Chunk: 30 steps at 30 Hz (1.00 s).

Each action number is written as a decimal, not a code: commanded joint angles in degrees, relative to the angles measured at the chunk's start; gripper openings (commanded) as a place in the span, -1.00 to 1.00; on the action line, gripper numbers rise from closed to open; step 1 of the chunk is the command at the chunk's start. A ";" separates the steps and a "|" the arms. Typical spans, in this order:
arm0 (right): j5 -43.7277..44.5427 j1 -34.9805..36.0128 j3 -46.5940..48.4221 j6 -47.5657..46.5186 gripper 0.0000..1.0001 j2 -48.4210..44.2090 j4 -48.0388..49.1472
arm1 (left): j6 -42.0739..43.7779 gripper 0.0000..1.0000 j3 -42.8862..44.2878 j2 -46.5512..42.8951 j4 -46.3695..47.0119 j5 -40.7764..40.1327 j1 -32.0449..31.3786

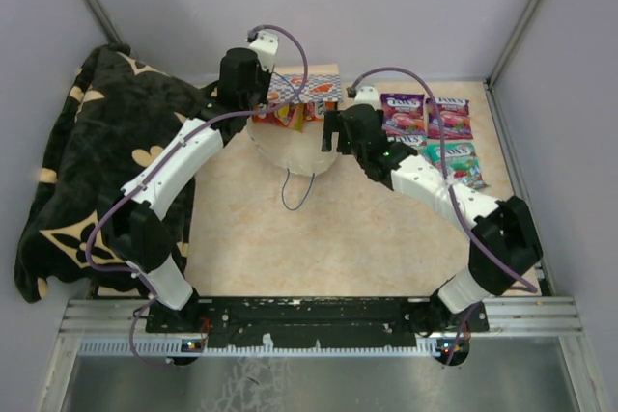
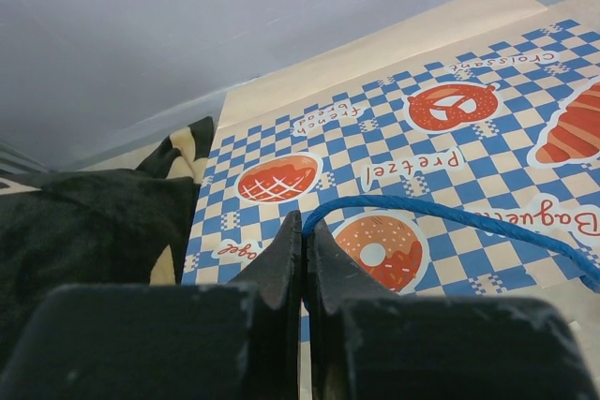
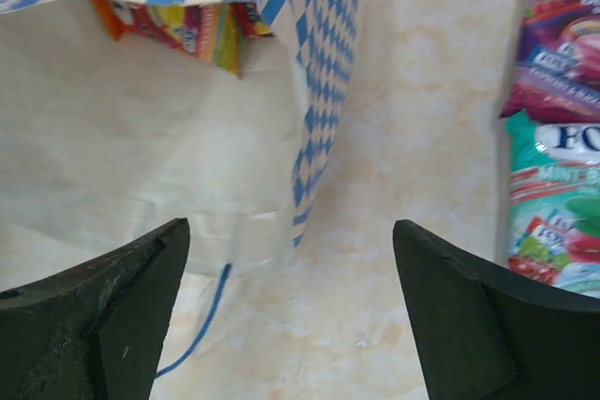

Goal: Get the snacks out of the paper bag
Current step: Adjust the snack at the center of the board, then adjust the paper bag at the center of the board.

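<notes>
Paper bag (image 1: 290,150) lies on its side on the table (image 1: 338,229), mouth toward the arms, with orange and yellow snacks (image 3: 192,25) inside. Two purple-pink packets (image 1: 403,113) and two teal packets (image 1: 454,163) lie flat to its right. Left gripper (image 2: 302,222) has its jaws together over the bag's checkered side. The blue string handle (image 2: 450,215) sits at its tips; cannot tell if it is pinched. Right gripper (image 3: 289,231) has its jaws wide apart, empty, at the bag's mouth.
</notes>
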 commanded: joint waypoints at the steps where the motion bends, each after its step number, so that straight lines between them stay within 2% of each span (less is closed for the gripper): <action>1: 13.11 0.58 6.43 -9.95 0.78 5.23 1.18 | 0.44 -1.00 0.88 -1.83 0.53 -0.88 -0.32; 3: 13.92 0.56 7.65 -12.06 0.75 7.53 2.48 | 0.69 -1.00 0.85 -2.00 0.40 -1.03 -0.29; 6: 13.74 0.46 9.37 -14.37 0.60 11.82 4.32 | 0.68 -1.00 0.71 -2.24 0.39 -1.04 -0.27; 13: 7.95 -3.07 8.87 -13.29 -0.31 15.93 10.42 | 0.89 -1.00 -0.22 -1.86 0.66 -1.60 -0.28; 18: 4.76 -3.71 9.89 -16.94 -1.00 17.94 13.43 | 0.25 -1.00 0.12 -2.00 0.19 -1.42 -0.27; 25: -1.95 -4.54 9.56 -20.93 -1.00 19.20 18.37 | -0.63 -1.00 -0.69 -2.81 -0.32 -3.16 -0.34; 27: -6.09 -4.89 9.30 -22.36 -1.00 19.59 20.47 | -0.81 -1.00 -2.03 -4.24 0.42 -4.76 -0.74; 30: -17.34 -5.63 10.59 -24.71 -1.00 21.32 22.21 | -1.29 -1.00 -5.09 -7.38 2.46 -6.98 -1.53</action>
